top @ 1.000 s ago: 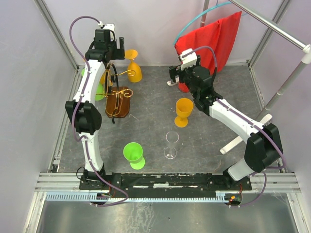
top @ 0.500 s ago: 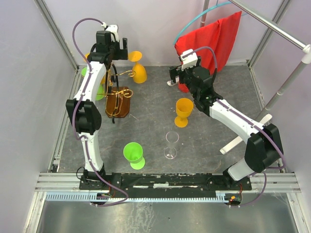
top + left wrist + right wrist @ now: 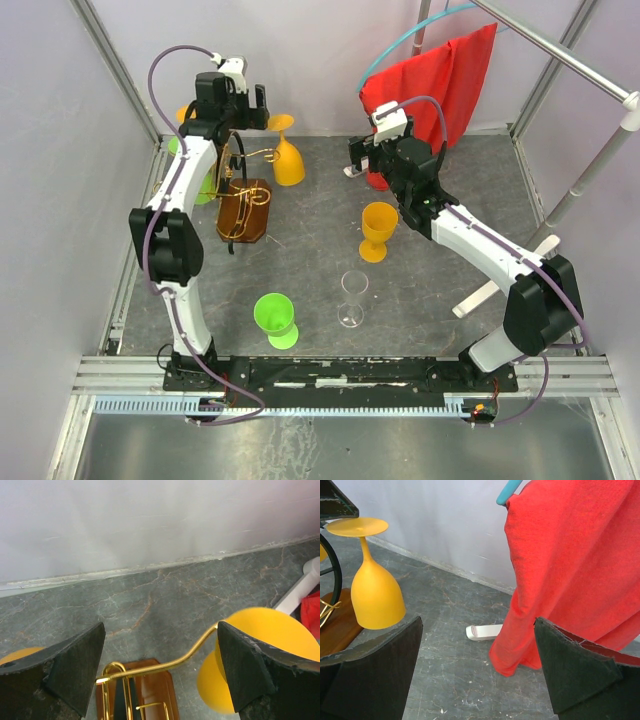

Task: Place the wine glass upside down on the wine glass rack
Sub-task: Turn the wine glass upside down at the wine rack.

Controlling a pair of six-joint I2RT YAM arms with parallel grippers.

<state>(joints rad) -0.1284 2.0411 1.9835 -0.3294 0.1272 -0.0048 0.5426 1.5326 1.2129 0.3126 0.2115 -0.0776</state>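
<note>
The wine glass rack (image 3: 243,210), copper wire arms on a brown wooden base, stands at the back left. An orange wine glass (image 3: 287,158) hangs upside down from one wire arm, foot on top. My left gripper (image 3: 252,108) is open just behind and left of that foot, holding nothing. In the left wrist view (image 3: 160,670) the wire arm (image 3: 165,666) runs between the open fingers to the orange glass (image 3: 265,635) at the right. My right gripper (image 3: 360,160) is open and empty near the red cloth; its wrist view (image 3: 477,670) shows the hanging glass (image 3: 375,595) at the left.
An orange glass (image 3: 378,228), a clear glass (image 3: 352,298) and a green glass (image 3: 275,318) stand upright mid-table. Another green glass (image 3: 205,188) sits behind the left arm. A red cloth (image 3: 430,75) hangs on a white pole stand, foot (image 3: 485,630) on the floor.
The hanging orange glass has shifted right and nearer along the wire arm. My left gripper has shifted a little right, its fingers open behind the foot. The right arm has not moved.
</note>
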